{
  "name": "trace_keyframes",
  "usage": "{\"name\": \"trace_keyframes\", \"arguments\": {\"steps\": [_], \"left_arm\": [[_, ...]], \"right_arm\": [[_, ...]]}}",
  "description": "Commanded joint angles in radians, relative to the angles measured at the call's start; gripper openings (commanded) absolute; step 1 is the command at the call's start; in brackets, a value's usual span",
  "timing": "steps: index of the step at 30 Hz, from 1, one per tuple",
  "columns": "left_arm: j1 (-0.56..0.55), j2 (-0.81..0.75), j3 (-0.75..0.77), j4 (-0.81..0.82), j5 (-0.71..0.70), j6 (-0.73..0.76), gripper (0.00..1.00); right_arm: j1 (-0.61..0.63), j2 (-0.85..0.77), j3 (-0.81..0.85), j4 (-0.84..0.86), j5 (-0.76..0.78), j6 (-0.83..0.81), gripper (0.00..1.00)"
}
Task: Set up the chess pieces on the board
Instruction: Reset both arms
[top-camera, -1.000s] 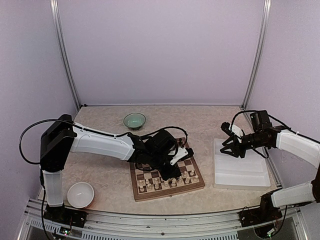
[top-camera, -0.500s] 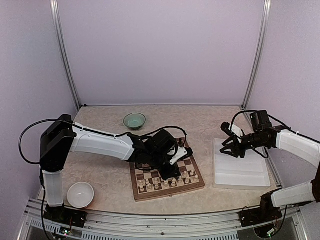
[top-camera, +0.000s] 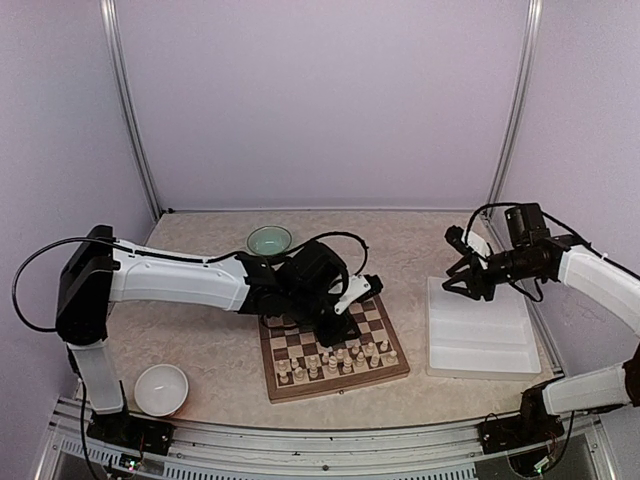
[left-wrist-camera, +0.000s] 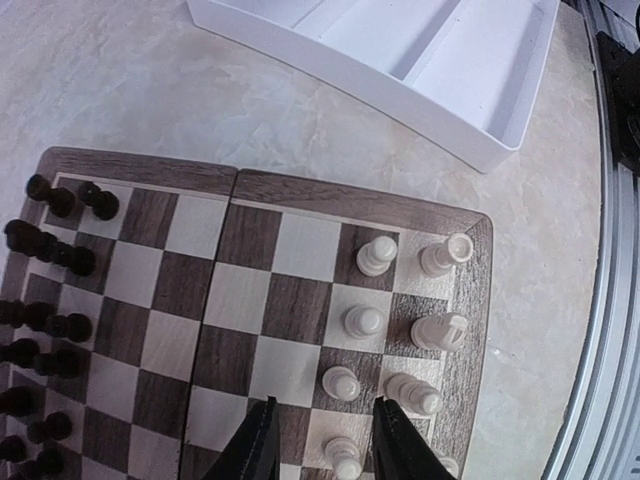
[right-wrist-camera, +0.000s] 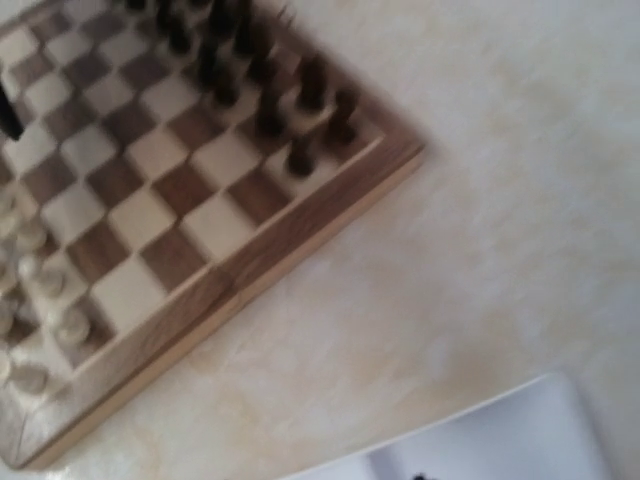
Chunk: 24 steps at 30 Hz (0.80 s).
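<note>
The board (top-camera: 335, 352) lies at the table's front centre. Cream chess pieces (top-camera: 340, 362) stand in its two near rows and dark ones along its far side. My left gripper (top-camera: 343, 330) hovers over the middle of the board, open and empty. In the left wrist view its fingers (left-wrist-camera: 255, 445) straddle a cream pawn (left-wrist-camera: 343, 457) below them without touching it; other cream pieces (left-wrist-camera: 364, 321) stand ahead and dark pieces (left-wrist-camera: 60, 260) at left. My right gripper (top-camera: 462, 275) hangs above the far left corner of the white tray, apparently open and empty; its fingers are out of the blurred right wrist view.
A white plastic tray (top-camera: 480, 340) lies right of the board and shows in the left wrist view (left-wrist-camera: 470, 130). A green bowl (top-camera: 269, 240) sits behind the board. A white bowl (top-camera: 161, 388) sits at front left. The right wrist view shows the board's corner (right-wrist-camera: 250, 250).
My left gripper has risen and drawn back from the cream rows toward the board's middle. My right gripper has lifted a little.
</note>
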Motion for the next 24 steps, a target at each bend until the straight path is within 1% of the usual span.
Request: {"name": "trace_keyframes", "arguments": {"steps": [1,2,3,4,5,6,7,10,13,14,15,21,24], "left_arm": [[0.019,-0.143,0.013,-0.084,-0.116,0.005,0.36],[0.033,-0.166,0.019,-0.11,-0.171,-0.005,0.37],[0.051,-0.198,0.023,-0.136,-0.225,-0.013,0.37],[0.076,-0.24,0.027,-0.157,-0.254,-0.023,0.38],[0.101,-0.268,0.033,-0.178,-0.282,-0.031,0.39],[0.128,-0.304,0.036,-0.196,-0.307,-0.037,0.41],[0.165,-0.351,0.039,-0.213,-0.329,-0.041,0.44],[0.242,-0.445,0.023,-0.23,-0.403,-0.045,0.59],[0.315,-0.546,-0.016,-0.226,-0.457,-0.049,0.72],[0.337,-0.586,-0.031,-0.217,-0.459,-0.049,0.91],[0.359,-0.611,-0.05,-0.206,-0.459,-0.062,0.98],[0.445,-0.801,-0.219,-0.065,-0.456,-0.132,0.99],[0.483,-0.848,-0.276,-0.018,-0.464,-0.151,0.99]], "right_arm": [[-0.016,-0.067,0.135,-0.036,0.04,0.079,0.39],[-0.017,-0.079,0.154,-0.019,0.082,0.112,0.42],[-0.019,-0.091,0.169,0.007,0.123,0.155,0.47],[-0.023,-0.107,0.182,0.034,0.167,0.196,0.55],[-0.027,-0.113,0.191,0.061,0.211,0.236,0.69],[-0.033,-0.117,0.205,0.078,0.253,0.277,0.89],[-0.039,-0.118,0.218,0.093,0.289,0.304,0.98],[-0.044,-0.127,0.252,0.145,0.402,0.384,0.99],[-0.044,-0.132,0.298,0.148,0.426,0.451,0.99],[-0.044,-0.134,0.315,0.144,0.421,0.467,0.99],[-0.044,-0.139,0.325,0.145,0.417,0.48,0.99],[-0.045,-0.187,0.262,0.206,0.394,0.503,0.99],[-0.046,-0.185,0.239,0.213,0.364,0.533,0.99]]}}
